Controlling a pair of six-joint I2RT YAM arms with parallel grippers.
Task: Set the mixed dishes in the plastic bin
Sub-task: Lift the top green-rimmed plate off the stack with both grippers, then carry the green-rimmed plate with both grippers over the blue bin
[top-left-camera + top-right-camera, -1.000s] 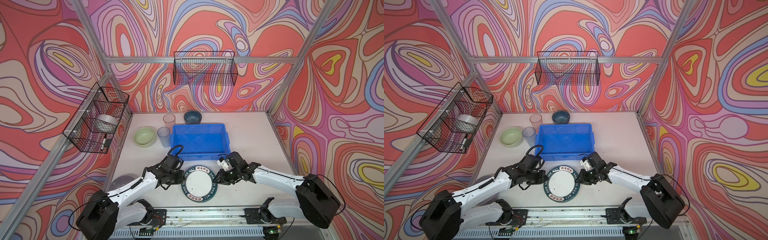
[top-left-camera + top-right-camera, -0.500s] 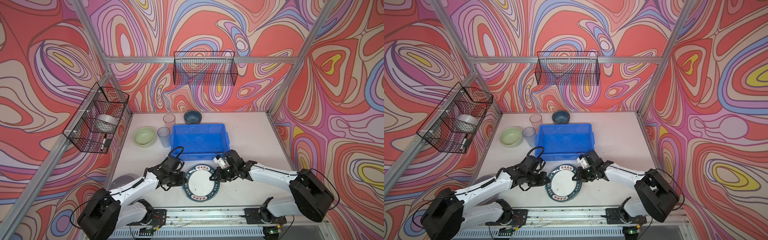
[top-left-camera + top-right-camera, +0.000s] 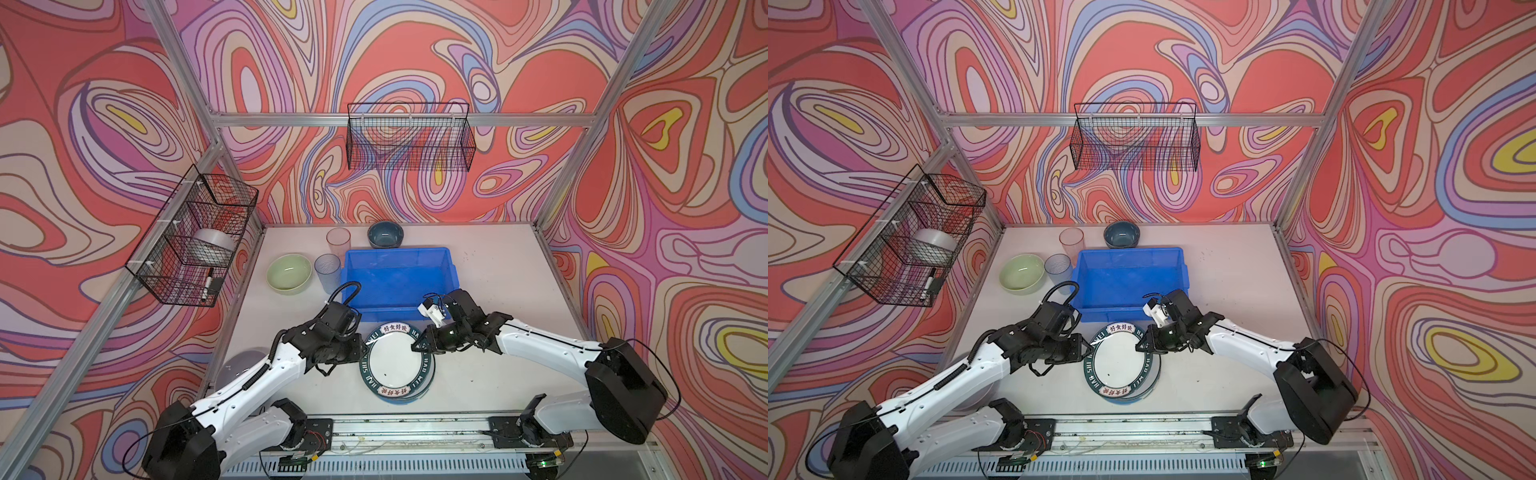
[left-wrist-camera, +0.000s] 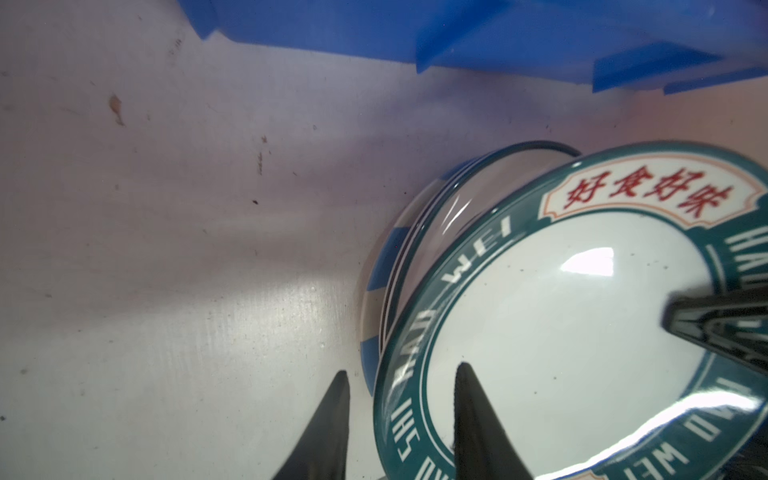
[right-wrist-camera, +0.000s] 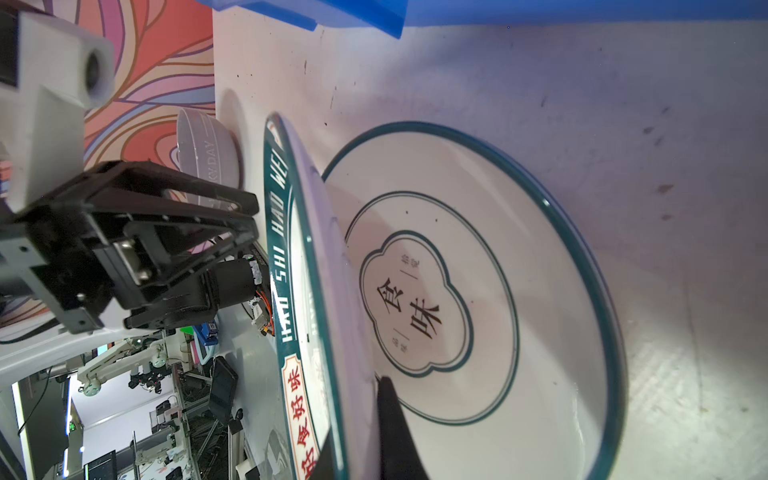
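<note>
While the right end effector point(image 3: 417, 347) grips a plate point(image 3: 395, 361) by its rim, the bin point(image 3: 399, 250) sits just beyond.

On the bench point(image 3: 498, 266), the empty bin lies with its long side running left to right, its near wall just beside the plate's far edge. From either end effector, the way in looks to be straight up and away from the robot. The plate is tilted off the stack point(image 5: 478, 291) beneath it, its right rim raised in the closed right jaws, with one finger under the plate. The left end effector point(image 3: 362, 353) is at the opposite rim; its fingers point(image 4: 473, 415) are parted, one on each side of the edge, and hold nothing. Both arms are about equally near the bin. By the look of it, the carry falls to the right arm, since it alone has the plate.
</note>
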